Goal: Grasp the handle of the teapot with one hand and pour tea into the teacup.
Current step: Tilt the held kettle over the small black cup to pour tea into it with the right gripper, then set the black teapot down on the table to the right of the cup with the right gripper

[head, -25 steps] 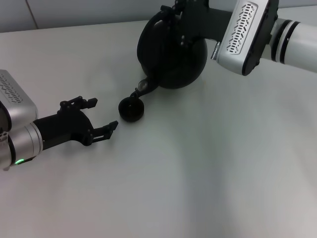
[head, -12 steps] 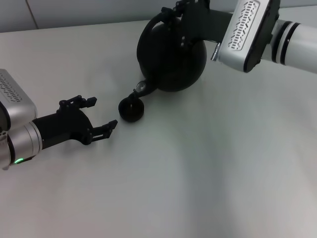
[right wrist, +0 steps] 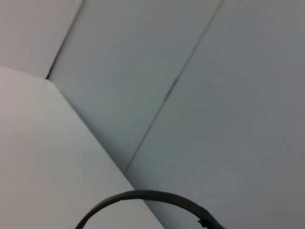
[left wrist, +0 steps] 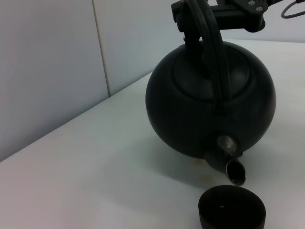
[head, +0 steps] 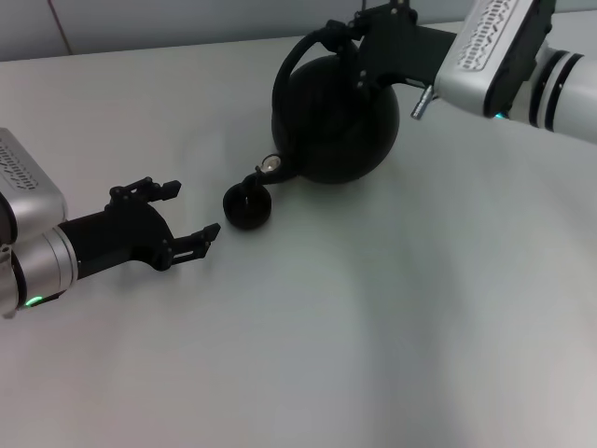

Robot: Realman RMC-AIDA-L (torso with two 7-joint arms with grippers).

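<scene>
Teapot work, near to far: left gripper (head: 189, 217) hovers low over the white table (head: 373, 327) at the near left, black fingers spread wide, holding nothing, pointed toward the teacup (head: 248, 206). Teacup is a small, low, round bowl, matte black, no handle, standing on the table just beyond the left fingertips; in the left wrist view its rim (left wrist: 232, 207) is smooth and circular. Just past it, the teapot (head: 336, 119): large, near-spherical body, matte black, tilted so the short stubby spout (head: 259, 175) dips toward the cup, spout tip right above the cup's far edge. A small shiny metal stud sits at the spout's base (left wrist: 226, 141). Flat round lid area on top. The handle (head: 303, 51) is a thin black arched hoop rising over the body, with a thicker sleeve along one side (left wrist: 211, 43). Farthest back, the right gripper (head: 373, 37), black fingers on a white-shelled wrist, is closed on the handle's top. Pale panelled wall behind.
</scene>
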